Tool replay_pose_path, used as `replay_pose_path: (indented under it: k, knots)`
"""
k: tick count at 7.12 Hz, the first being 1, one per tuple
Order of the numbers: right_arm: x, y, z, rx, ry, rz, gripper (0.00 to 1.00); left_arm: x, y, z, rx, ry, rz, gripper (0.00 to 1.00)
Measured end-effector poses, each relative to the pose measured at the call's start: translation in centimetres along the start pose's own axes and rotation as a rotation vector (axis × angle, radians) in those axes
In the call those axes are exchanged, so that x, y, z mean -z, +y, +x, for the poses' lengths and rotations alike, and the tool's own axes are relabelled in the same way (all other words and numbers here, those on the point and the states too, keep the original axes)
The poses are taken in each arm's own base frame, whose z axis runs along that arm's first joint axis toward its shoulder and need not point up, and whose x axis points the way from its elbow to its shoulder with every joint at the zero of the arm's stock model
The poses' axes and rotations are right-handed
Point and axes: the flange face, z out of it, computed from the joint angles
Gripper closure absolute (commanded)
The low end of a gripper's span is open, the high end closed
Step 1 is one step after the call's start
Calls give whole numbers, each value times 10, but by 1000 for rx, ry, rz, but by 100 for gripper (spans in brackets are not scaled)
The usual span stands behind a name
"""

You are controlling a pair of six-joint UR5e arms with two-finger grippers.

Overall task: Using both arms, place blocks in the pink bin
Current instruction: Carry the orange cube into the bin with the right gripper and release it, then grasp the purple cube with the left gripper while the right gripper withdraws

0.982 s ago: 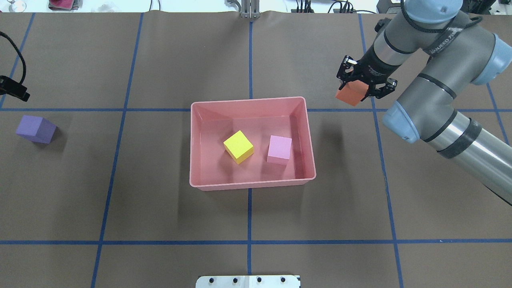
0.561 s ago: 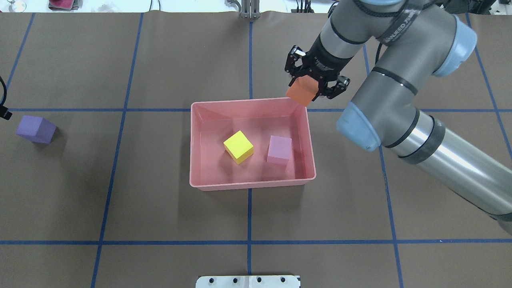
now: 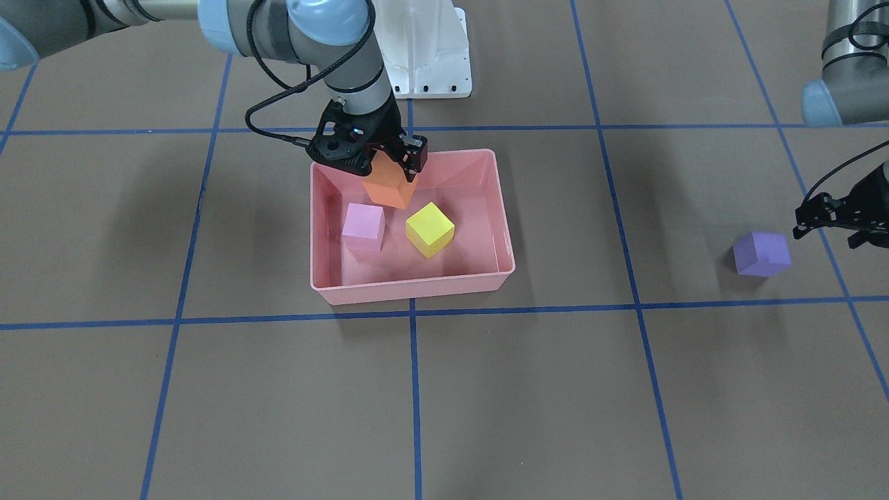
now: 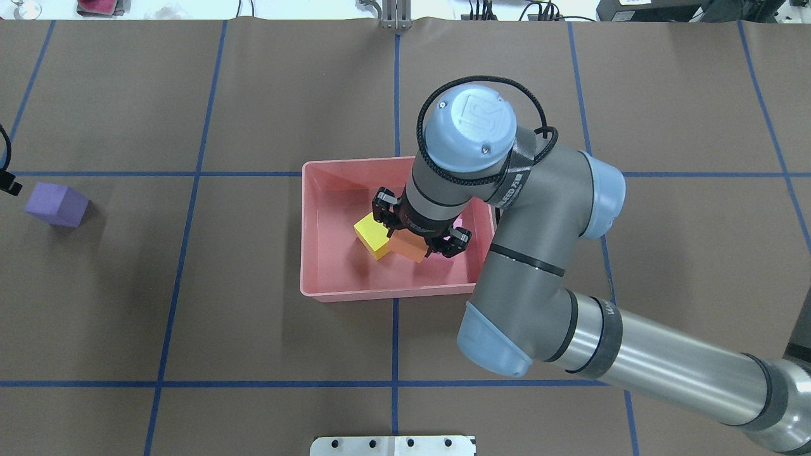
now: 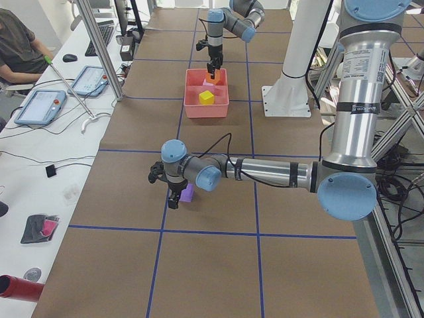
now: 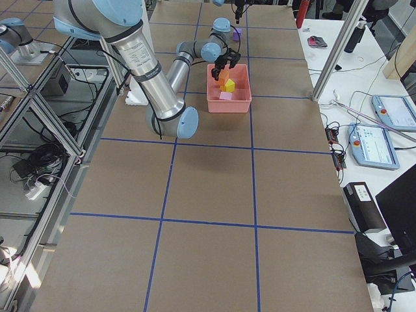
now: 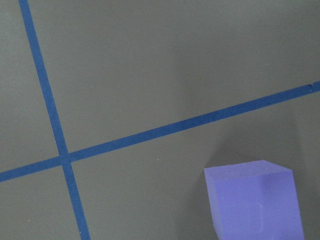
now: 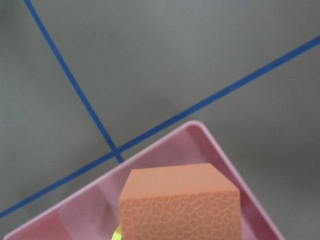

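My right gripper (image 3: 389, 167) is shut on the orange block (image 3: 390, 187) and holds it over the inside of the pink bin (image 3: 410, 288), between the two blocks lying there. The yellow block (image 3: 430, 229) and the pink-lilac block (image 3: 363, 227) rest on the bin floor. In the overhead view the right gripper (image 4: 421, 239) and orange block (image 4: 407, 247) cover part of the yellow block (image 4: 369, 235), inside the bin (image 4: 305, 228). The purple block (image 4: 56, 204) sits on the table far left in the overhead view, but at the right in the front view (image 3: 762, 253) and the left wrist view (image 7: 255, 202). My left gripper (image 3: 825, 235) hovers open just beside it.
Brown table cover with blue tape grid lines. The white pedestal base (image 3: 427, 55) stands behind the bin. The right arm's elbow and forearm (image 4: 538, 297) span the table right of the bin. Operator desks with tablets (image 5: 40, 106) lie beyond the far table edge.
My right arm swung the orange block from beyond the bin's far right corner to over the bin's middle. The left gripper shifted closer to the purple block, almost out of the overhead view.
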Motion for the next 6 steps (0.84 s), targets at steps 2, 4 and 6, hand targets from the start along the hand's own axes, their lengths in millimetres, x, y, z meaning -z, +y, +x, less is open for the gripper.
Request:
replay_pose_path:
  k: [2, 4, 6]
  knots:
    - [-24, 23, 5, 18, 30, -12, 87, 1, -3, 7, 39, 8, 4, 1]
    - [-32, 30, 8, 24, 41, -20, 1, -19, 0, 34, 85, 37, -38, 1]
    - [-35, 29, 11, 25, 47, -21, 0, -42, 1, 63, 121, 56, -67, 1]
